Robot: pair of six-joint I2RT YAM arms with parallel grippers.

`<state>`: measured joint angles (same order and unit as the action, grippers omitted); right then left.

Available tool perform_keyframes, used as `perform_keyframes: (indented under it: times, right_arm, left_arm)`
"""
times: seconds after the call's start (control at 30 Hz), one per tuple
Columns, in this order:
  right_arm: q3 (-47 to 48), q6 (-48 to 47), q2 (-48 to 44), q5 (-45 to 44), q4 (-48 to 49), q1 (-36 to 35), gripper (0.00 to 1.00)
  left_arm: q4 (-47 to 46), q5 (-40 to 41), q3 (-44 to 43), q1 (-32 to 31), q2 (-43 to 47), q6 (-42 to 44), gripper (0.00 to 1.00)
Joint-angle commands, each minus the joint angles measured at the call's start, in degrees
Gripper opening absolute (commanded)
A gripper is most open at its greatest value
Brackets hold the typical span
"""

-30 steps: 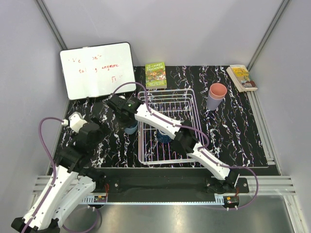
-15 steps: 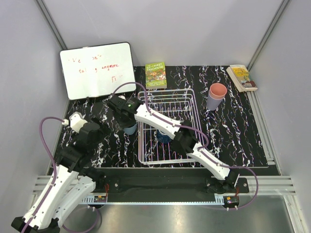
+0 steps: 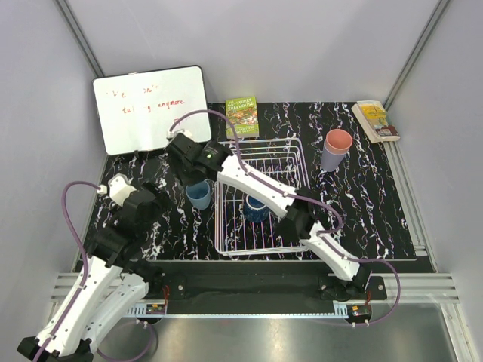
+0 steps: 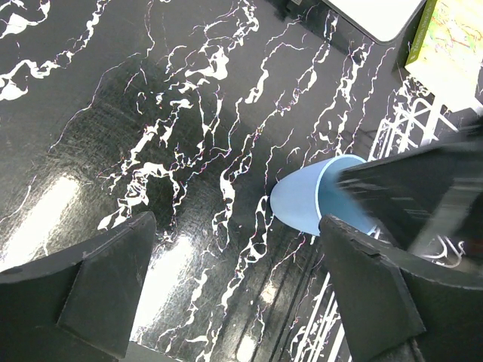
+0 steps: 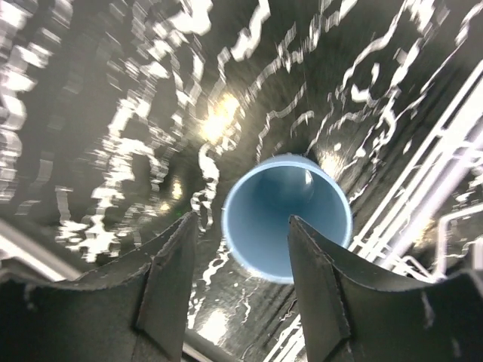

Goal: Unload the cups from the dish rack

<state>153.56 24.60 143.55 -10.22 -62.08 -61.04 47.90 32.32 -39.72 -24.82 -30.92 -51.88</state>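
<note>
A light blue cup stands upright on the black marbled table just left of the white wire dish rack. My right gripper hovers right above it, open, and the right wrist view looks straight down into the cup between the spread fingers. A dark blue cup sits inside the rack. A salmon-pink cup is stacked on a lavender one to the right of the rack. My left gripper is open and empty, left of the light blue cup.
A whiteboard leans at the back left, and a green book lies behind the rack. Another book lies at the back right corner. Rack wires edge the left wrist view.
My right gripper has opened, let go of the light blue cup and risen off it toward the back. The dark blue cup in the rack is now uncovered. The left arm stayed put.
</note>
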Motion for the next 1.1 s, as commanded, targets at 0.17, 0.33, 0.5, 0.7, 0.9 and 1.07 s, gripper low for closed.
perform_keyframes:
  times: [0.17,0.33,0.5,0.7,0.9,1.07]
  right_arm:
    - [-3.93,-3.06,-16.26,-8.75,2.93,-0.84,0.62]
    - [-23.33,-2.19,-31.44,-21.23,5.04,-0.84,0.62]
    - [-40.15,-0.87,-44.64,-26.25,11.19,-0.84,0.63]
    - [-53.52,0.27,-57.46,-33.27,12.60,-0.75,0.63]
    - [-65.74,1.32,-69.96,-30.05,14.36,0.48,0.63]
    - [-78.83,3.43,-72.97,-18.02,20.24,0.30,0.64]
  left_arm:
    - [-4.03,-2.16,-2.20,0.12,-1.60,4.49,0.95]
    - [-6.15,-2.36,-4.92,-4.60,-5.02,8.37,0.91]
    - [-7.55,3.27,-7.99,-14.80,-12.21,8.02,0.94]
    - [-11.68,4.86,-15.02,-26.75,-25.67,13.37,0.94]
    - [-16.16,1.88,-18.81,-28.62,-33.85,16.37,0.95]
    - [-18.02,1.70,-19.08,-28.71,-35.88,14.09,0.95]
